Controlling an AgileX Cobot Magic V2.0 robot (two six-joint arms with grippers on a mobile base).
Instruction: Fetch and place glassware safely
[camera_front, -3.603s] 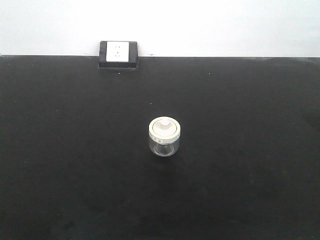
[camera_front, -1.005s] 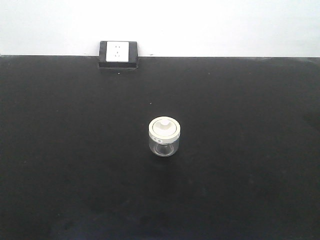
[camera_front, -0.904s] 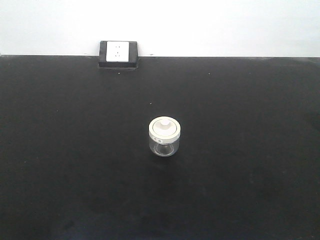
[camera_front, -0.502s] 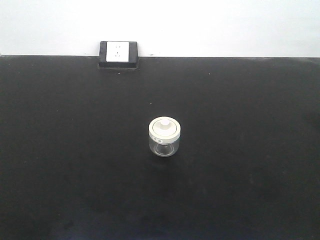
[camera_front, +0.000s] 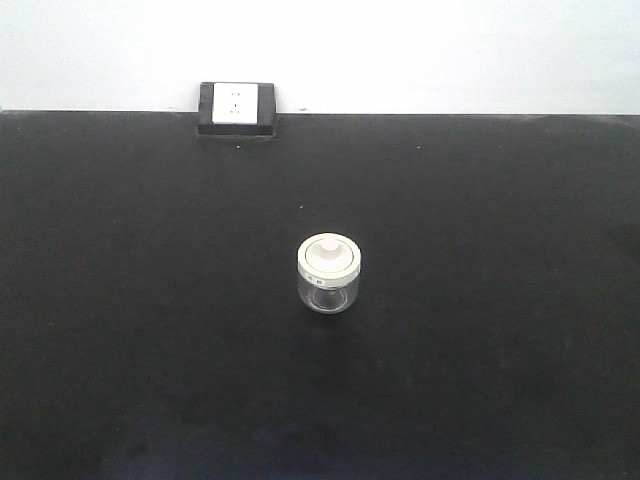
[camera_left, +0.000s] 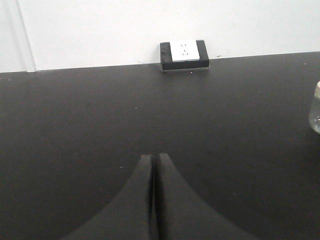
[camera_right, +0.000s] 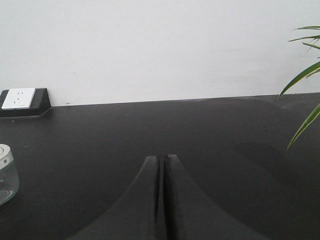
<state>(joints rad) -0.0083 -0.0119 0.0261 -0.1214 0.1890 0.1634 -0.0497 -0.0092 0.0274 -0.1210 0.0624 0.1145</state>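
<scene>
The glass jar (camera_front: 329, 273), small and clear with a cream-white knobbed lid, stands upright in the middle of the black table (camera_front: 120, 300). It shows at the right edge of the left wrist view (camera_left: 315, 107) and at the left edge of the right wrist view (camera_right: 7, 172). My left gripper (camera_left: 153, 156) is shut and empty, low over the table, left of the jar. My right gripper (camera_right: 161, 158) is shut and empty, right of the jar. Neither gripper shows in the front view.
A black power socket box with a white face (camera_front: 236, 108) sits at the table's far edge against the white wall; it also shows in the left wrist view (camera_left: 184, 53) and the right wrist view (camera_right: 22, 101). Green plant leaves (camera_right: 305, 75) hang at the far right.
</scene>
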